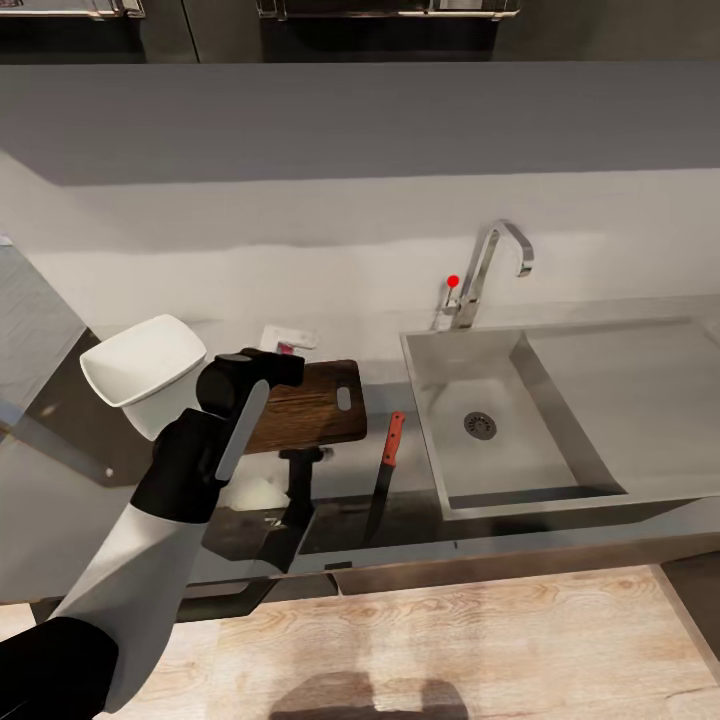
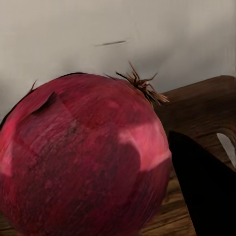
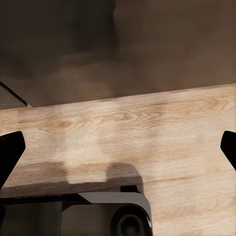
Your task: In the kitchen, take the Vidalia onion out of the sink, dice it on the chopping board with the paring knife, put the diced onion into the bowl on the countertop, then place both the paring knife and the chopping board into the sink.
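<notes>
Gripping: left hand (image 1: 268, 362) clamped on Vidalia onion (image 2: 83, 157) over chopping board (image 1: 310, 405).
Right hand (image 3: 118, 147): fingers apart, above floor.
Paring knife (image 1: 387, 465): surface's front edge, beside sink (image 1: 520, 420).

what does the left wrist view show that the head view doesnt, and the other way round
Left wrist view: the Vidalia onion up close, dark red with a dried tuft, one dark finger beside it. Head view: the sink with its faucet, the paring knife on the countertop, the white bowl and the left arm. Both show the chopping board.
</notes>
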Motion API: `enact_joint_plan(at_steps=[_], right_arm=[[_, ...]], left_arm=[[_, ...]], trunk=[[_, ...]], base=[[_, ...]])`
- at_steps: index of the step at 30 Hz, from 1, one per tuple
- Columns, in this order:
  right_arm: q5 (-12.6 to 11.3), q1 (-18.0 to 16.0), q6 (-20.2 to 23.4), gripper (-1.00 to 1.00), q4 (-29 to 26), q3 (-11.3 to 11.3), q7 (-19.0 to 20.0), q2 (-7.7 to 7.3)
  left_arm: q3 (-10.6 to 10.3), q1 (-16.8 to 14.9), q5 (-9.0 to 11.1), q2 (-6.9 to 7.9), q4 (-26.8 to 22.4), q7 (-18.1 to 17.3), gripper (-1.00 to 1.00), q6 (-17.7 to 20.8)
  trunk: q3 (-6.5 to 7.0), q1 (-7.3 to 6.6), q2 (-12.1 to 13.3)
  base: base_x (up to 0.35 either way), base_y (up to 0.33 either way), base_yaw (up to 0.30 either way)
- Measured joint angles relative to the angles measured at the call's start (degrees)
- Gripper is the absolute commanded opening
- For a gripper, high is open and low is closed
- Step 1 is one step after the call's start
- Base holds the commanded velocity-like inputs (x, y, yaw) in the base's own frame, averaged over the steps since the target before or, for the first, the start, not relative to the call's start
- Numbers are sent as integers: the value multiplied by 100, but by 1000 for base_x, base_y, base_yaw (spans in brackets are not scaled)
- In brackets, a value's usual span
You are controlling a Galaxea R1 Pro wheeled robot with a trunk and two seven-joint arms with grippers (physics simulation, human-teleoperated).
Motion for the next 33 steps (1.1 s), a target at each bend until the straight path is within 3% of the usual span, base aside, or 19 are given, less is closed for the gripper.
enact_joint_plan(at_steps=[1, 2, 3, 9, 33], right_arm=[[0, 0, 0, 100, 0, 0, 0, 0], [2, 0, 0, 100, 0, 0, 1, 0], [3, 0, 0, 100, 0, 0, 2, 0], [1, 0, 0, 100, 1, 0, 1, 0], [0, 0, 0, 100, 9, 0, -1, 0]], left_arm=[[0, 0, -10, 2, 32, -30, -100, 0], [-10, 1, 154, 3, 187, -1109, -100, -10], [-7, 0, 7, 5, 273, -1185, -100, -6], [-17, 0, 6, -9, 790, -1195, -100, -27], [-15, -1, 5, 3, 935, -1188, -100, -39]], trunk=[[0, 0, 0], [0, 0, 1], [0, 0, 0], [0, 0, 0], [0, 0, 0]], base=[[0, 0, 0], [0, 0, 0], [0, 0, 0], [0, 0, 0], [0, 0, 0]])
